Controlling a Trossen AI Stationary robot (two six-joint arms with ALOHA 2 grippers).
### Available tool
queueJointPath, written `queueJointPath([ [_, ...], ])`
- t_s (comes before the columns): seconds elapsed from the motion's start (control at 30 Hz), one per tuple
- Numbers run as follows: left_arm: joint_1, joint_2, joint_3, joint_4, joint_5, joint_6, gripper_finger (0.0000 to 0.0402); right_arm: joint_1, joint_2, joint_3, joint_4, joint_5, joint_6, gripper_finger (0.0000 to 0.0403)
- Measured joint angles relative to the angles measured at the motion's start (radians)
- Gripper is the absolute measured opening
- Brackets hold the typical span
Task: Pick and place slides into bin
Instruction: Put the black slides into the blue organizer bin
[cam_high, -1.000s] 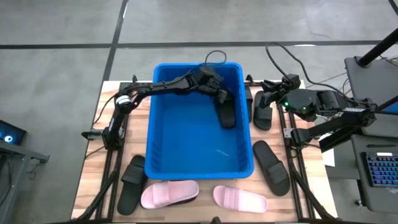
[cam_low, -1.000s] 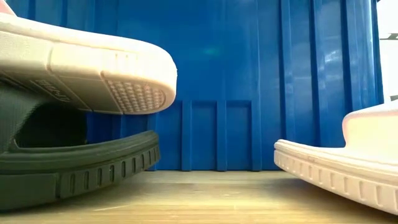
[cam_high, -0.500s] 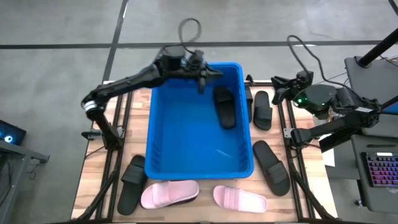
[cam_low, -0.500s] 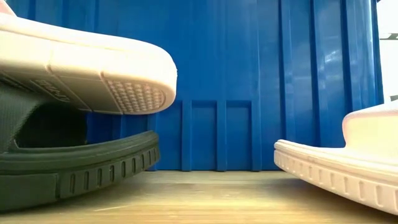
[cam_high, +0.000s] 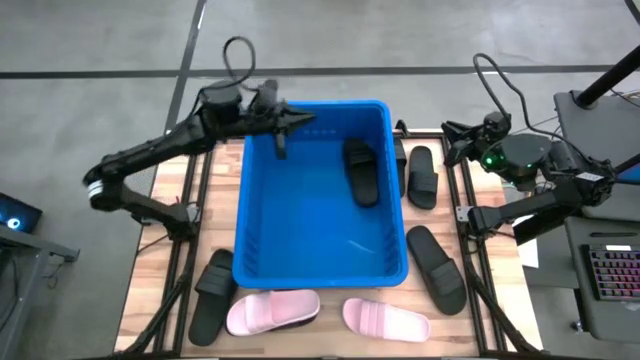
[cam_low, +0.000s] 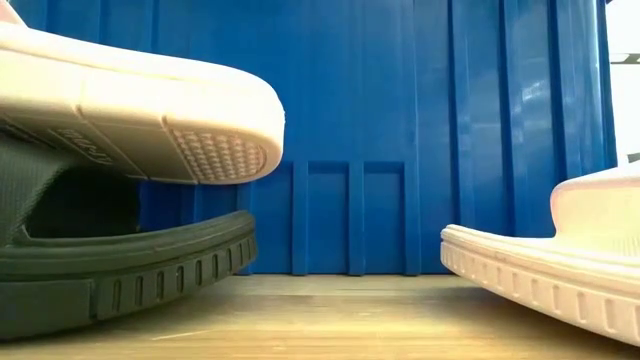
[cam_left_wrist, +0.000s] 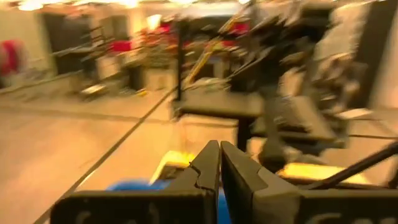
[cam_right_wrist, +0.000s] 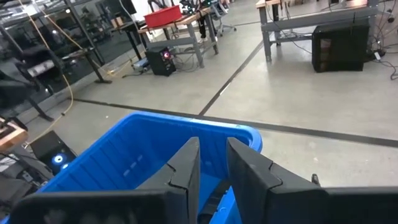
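The blue bin (cam_high: 320, 215) stands mid-table, and the low view shows its near wall (cam_low: 400, 130). One black slide (cam_high: 362, 170) lies flat on the bin's floor at the far right. Outside lie four black slides (cam_high: 422, 175) (cam_high: 437, 267) (cam_high: 212, 292) and two pink slides (cam_high: 272, 311) (cam_high: 386, 320). In the low view the left pink slide (cam_low: 150, 110) rests partly on a black one (cam_low: 120, 270). My left gripper (cam_high: 303, 118) (cam_left_wrist: 219, 152) hovers shut over the bin's far left corner, holding nothing. My right gripper (cam_high: 450, 135) (cam_right_wrist: 211, 152) waits beyond the bin's far right corner, fingers slightly apart and empty.
Metal frame rails (cam_high: 190, 200) (cam_high: 462, 200) run along both sides of the wooden table. Cables (cam_high: 238, 55) loop off the far edge. A keyboard (cam_high: 610, 275) and equipment stand to the right of the table.
My left gripper, shut throughout, has risen out of the bin from beside the black slide. It has swung toward the bin's far left corner and rolled about its own axis. The slide stays flat in the bin. My right arm has drawn back slightly toward the right edge.
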Motion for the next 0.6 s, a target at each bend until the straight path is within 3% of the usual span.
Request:
queueJointPath([
  [0.23,-0.049,-0.276,-0.349,0.192,-0.166,-0.104,0.0000,0.000,-0.001,0.000,-0.002,0.000,0.001,0.0074],
  [0.43,-0.191,-0.508,-0.550,0.195,-0.476,-0.039,0.0000,0.000,-0.001,0.000,-0.007,-0.001,0.001,0.0069],
  [0.6,-0.263,-0.654,-0.698,0.197,-0.594,-0.026,0.0000,0.000,-0.001,0.000,-0.007,-0.127,-0.039,0.0077],
])
